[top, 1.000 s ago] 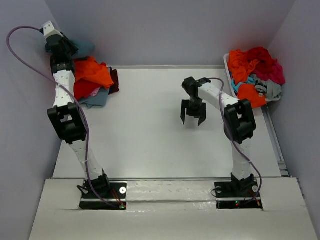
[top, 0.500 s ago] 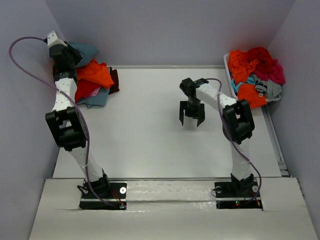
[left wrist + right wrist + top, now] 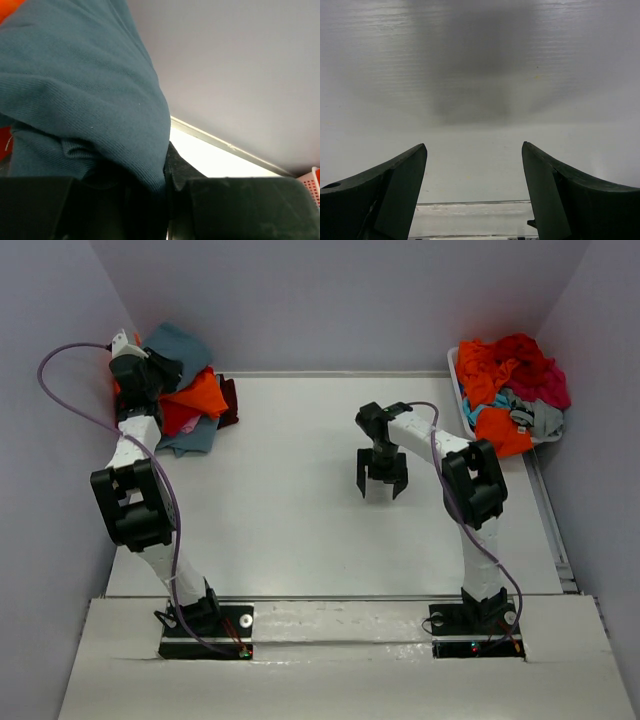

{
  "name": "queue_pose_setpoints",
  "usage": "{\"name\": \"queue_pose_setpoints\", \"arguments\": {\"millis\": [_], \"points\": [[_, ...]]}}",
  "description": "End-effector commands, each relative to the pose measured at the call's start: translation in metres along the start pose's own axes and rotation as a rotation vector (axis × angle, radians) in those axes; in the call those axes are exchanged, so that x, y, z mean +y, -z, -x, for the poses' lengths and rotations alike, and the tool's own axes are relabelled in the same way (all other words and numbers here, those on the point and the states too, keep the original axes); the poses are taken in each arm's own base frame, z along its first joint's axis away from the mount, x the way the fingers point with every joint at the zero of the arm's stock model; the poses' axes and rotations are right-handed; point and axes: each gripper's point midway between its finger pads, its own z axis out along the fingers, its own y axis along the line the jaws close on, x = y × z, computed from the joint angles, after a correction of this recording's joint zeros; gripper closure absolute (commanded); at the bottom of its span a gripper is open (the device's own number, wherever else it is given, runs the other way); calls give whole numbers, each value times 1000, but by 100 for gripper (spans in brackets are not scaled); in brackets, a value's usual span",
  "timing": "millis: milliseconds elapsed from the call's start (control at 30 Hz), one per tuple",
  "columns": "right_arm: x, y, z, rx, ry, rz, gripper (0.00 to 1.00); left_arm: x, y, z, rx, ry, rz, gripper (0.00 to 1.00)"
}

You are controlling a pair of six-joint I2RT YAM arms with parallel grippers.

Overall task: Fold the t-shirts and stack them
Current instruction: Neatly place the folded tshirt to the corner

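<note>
My left gripper [image 3: 148, 368] is at the far left corner, shut on a dark slate-blue t-shirt [image 3: 182, 341] that it holds above a pile of t-shirts [image 3: 197, 398]. That pile shows orange, red, grey-blue and dark maroon cloth. In the left wrist view the slate-blue t-shirt [image 3: 85, 100] fills the left side and is pinched in the left gripper [image 3: 167, 167]. My right gripper [image 3: 383, 483] hangs open over the bare table [image 3: 290, 500], fingers pointing down. The right wrist view shows the right gripper [image 3: 474, 146] with nothing between its fingers [image 3: 400, 185].
A white basket [image 3: 455, 368] at the far right holds a heap of orange, red, magenta, teal and grey shirts [image 3: 510, 375]. Grey walls close in the back and both sides. A metal rail [image 3: 550, 520] runs along the table's right edge.
The left gripper has carried the slate-blue shirt rightwards and nearer, over the pile. The right gripper has drifted slightly left and nearer, staying open.
</note>
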Motion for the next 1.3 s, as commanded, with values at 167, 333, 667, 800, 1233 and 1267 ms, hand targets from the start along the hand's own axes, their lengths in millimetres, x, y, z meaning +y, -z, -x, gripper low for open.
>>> {"name": "queue_pose_setpoints", "arguments": {"millis": [167,333,667,800,1233,1267], "points": [[6,9,-1,-33,27,23,18,-38,35,60,-174,-13,7,62],[5,9,-2,-35,30,25,18,-6,40,74,-203,-63,213,65],[9,9,-1,-38,46,27,18,40,61,85,-281,-13,500,62],[8,7,-2,-36,50,24,18,55,68,81,-279,23,595,46],[12,6,-5,-30,76,57,17,42,95,104,-342,10,613,21],[13,7,-5,-32,76,64,17,35,98,110,-350,6,597,21]]}}
